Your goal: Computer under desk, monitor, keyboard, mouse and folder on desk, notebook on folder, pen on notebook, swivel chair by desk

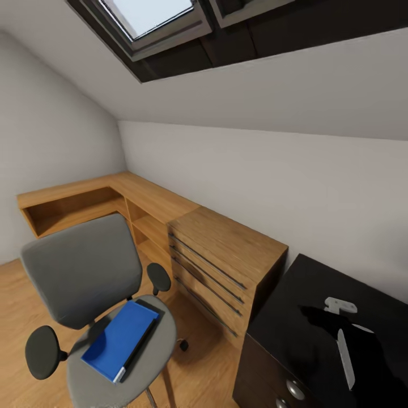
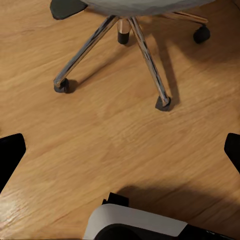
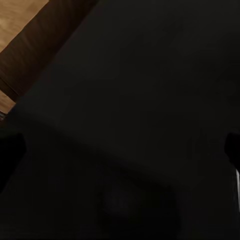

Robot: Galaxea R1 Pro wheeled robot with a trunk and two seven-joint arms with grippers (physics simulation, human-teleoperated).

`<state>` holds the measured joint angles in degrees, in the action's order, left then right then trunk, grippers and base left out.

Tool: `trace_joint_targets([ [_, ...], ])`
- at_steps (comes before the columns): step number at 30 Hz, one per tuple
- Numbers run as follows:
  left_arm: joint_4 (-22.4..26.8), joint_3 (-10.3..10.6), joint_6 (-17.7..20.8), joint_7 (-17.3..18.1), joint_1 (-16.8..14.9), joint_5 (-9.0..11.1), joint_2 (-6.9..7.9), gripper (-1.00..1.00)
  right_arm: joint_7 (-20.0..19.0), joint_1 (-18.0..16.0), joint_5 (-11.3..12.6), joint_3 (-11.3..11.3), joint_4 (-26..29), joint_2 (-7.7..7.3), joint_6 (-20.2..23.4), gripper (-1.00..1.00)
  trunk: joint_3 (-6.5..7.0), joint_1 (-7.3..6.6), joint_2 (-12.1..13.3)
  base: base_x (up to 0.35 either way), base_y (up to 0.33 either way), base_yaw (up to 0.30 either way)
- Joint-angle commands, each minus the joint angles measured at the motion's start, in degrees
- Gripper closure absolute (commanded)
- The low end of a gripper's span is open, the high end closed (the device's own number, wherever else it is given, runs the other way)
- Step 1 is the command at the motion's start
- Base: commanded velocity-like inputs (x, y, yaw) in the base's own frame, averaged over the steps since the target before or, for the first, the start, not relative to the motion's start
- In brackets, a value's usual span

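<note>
From the head camera I see a sloped white ceiling meeting pale walls, with a long light-wood shelf unit (image 1: 107, 198) running into the corner and a wooden drawer chest (image 1: 226, 266) with dark bar handles beside it. The desk (image 1: 294, 317), matte black and flat-topped, fills the lower right, its near corner just beside the chest; round silver knobs show on its drawer front. The swivel chair (image 1: 85, 272) stands left of the chest on open wood-plank floor (image 2: 100, 130), grey fabric back upright, black rounded armrests out to each side. On its seat lies the folder (image 1: 119, 339), flat, bright blue, rectangular, with a thin dark slab showing along its right edge.

My left gripper (image 2: 120, 150) hangs over bare floor near the chair's chrome star legs and black casters, fingers spread wide, nothing between them. My right gripper (image 3: 120, 147) is over the black desktop, fingers likewise apart and empty.
</note>
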<state>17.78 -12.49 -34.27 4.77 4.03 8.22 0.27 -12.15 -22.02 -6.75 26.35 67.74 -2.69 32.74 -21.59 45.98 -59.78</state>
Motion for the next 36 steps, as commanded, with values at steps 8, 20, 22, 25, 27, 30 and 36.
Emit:
trace_joint_targets([
  [8,0.1,-0.1,0.0,0.5,0.0,0.6,-0.01,-1.0,-0.5,0.0,-0.6,0.1,0.1,0.25,0.1,-1.0,-0.34,0.01,0.0,0.0,0.0,0.248],
  [20,0.1,-0.1,0.0,0.5,0.0,0.6,-0.01,-1.0,-0.5,0.0,-0.7,0.1,-0.1,1.15,-0.3,-1.0,-0.78,0.01,0.0,0.0,0.0,0.251],
  [22,0.1,-0.1,0.0,0.5,0.0,0.6,-0.01,-1.0,-0.5,0.0,-0.8,0.0,-0.2,1.44,-0.3,-1.0,-0.86,0.01,0.0,0.0,0.0,0.251],
  [25,0.0,-0.1,0.0,0.5,0.0,0.6,-0.01,-1.0,-0.5,0.0,-0.9,0.0,-0.3,1.65,-0.4,-1.0,-0.97,0.01,0.0,0.0,0.0,0.251],
  [27,0.0,-0.1,0.0,0.5,0.0,0.6,-0.01,-1.0,-0.5,0.0,-0.9,0.0,-0.3,1.74,-0.4,-1.0,-1.04,0.01,0.0,0.0,0.0,0.251],
  [30,0.0,-0.1,0.0,0.5,0.0,0.6,-0.01,-1.0,-0.5,0.0,-0.9,0.0,-0.3,1.85,-0.4,-1.0,-1.15,0.01,0.0,0.0,0.0,0.251],
  [36,0.0,-0.1,0.0,0.6,0.0,0.6,-0.01,-1.0,-0.5,0.1,-0.9,-0.1,-0.8,2.61,-0.5,-1.0,-1.37,0.01,0.0,0.0,0.0,0.251],
])
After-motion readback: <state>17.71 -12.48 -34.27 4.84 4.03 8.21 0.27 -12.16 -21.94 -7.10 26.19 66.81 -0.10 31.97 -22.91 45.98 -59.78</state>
